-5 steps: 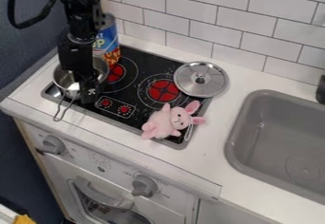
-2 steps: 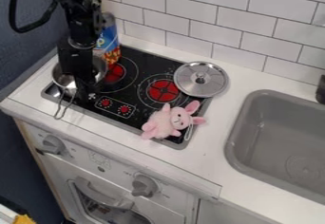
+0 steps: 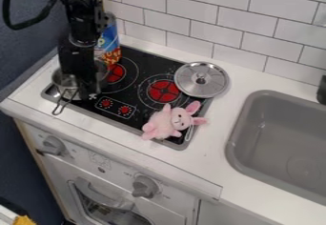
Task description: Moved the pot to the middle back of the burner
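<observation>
Black and hanging at the cooktop's left end, the hand (image 3: 86, 91) hides part of the pot, and whether it is open or closed cannot be told. White table (image 3: 197, 169) and pale tiled wall (image 3: 235, 28) frame the black cooktop (image 3: 153, 69) and grey sink (image 3: 274, 148). Shiny, silvery and round, the pot (image 3: 62, 80) points its looped wire handle (image 3: 58, 114) toward the table's front edge, long axis running back to front.
</observation>
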`<state>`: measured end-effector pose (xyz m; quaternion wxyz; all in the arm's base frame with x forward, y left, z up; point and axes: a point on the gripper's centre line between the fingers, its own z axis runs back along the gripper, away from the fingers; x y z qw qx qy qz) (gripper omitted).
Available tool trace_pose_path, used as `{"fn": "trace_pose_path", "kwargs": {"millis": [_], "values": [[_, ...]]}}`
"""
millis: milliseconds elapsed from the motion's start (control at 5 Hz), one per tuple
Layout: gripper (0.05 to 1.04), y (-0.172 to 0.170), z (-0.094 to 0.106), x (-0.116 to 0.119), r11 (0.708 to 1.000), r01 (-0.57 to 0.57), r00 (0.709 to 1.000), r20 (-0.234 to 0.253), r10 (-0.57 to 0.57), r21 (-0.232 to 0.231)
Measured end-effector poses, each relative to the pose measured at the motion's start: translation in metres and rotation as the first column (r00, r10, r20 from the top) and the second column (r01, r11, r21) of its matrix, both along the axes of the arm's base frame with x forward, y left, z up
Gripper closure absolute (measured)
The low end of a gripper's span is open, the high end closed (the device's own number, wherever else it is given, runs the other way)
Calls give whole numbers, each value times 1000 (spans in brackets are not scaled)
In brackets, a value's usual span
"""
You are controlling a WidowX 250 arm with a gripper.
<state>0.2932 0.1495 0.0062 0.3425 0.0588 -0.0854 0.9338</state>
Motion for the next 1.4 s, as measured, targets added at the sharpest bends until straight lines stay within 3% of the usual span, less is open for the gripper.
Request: {"fn": "trace_pose_path", "kwargs": {"millis": [400, 800, 1000, 1400], "values": [[1004, -19, 30, 2, 999, 43, 995, 90, -46, 32], [1004, -49, 40, 21, 990, 139, 978, 158, -136, -7], [1004, -56, 37, 40, 988, 154, 973, 177, -149, -19], [1004, -62, 14, 73, 984, 172, 974, 159, -164, -38]]}}
